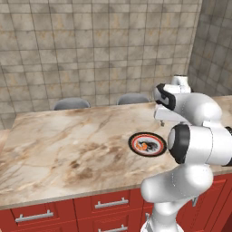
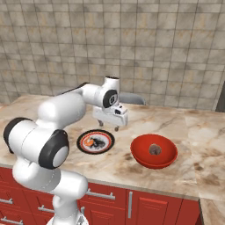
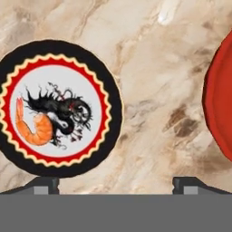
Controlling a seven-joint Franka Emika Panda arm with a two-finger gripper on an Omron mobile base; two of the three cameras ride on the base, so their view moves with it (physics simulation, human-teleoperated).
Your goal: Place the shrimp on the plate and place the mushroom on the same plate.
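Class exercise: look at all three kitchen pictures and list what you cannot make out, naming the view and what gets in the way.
- The red bowl: hand view, cut off by the picture's right edge.
- The red bowl: left base view, hidden behind the robot's arm.
- The mushroom: right base view, a small lump in the bowl, too small for detail.
- The shrimp: left base view, only an orange speck.
- The gripper: right base view, fingertips too small to read.

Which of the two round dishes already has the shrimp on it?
The flat black-rimmed plate holds the shrimp; the deep red bowl holds a mushroom.
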